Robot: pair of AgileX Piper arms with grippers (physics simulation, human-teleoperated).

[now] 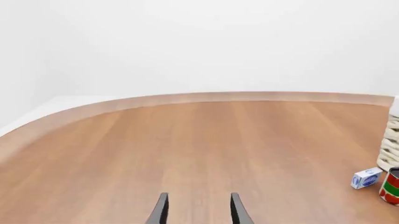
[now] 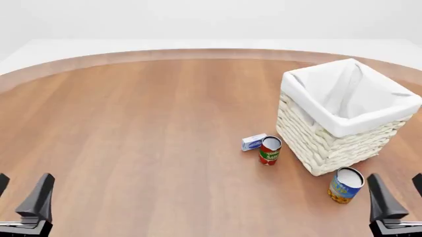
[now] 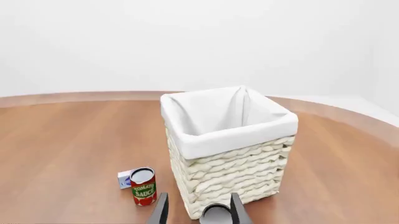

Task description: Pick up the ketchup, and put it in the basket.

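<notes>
The red-and-green can [image 3: 143, 186] reads "TOMATO SAUCE" on its label in the right wrist view, standing upright on the wooden table [image 2: 145, 128] with its silver top showing. Right beside it, at about ten o'clock from the can in the front view, lies a small white-and-blue box [image 2: 253, 142]; its blue printing is too small to read. The basket [image 2: 343, 118], cream wicker with white cloth folded over the rim, sits at roughly three o'clock from the table's middle, and its lining shows nothing inside from here. At six o'clock from the basket stands a blue-and-yellow can [image 2: 345, 184], lettering unreadable, just in front of the right tool [image 2: 396, 197], whose fingers stand apart with nothing between them. The left tool [image 2: 23, 195] waits at the seven o'clock corner, likewise spread and holding nothing, with bare wood ahead of it. The ketchup is the red-and-green can, seen in every view. The red-and-green can and the box crowd the basket's near-left side.
</notes>
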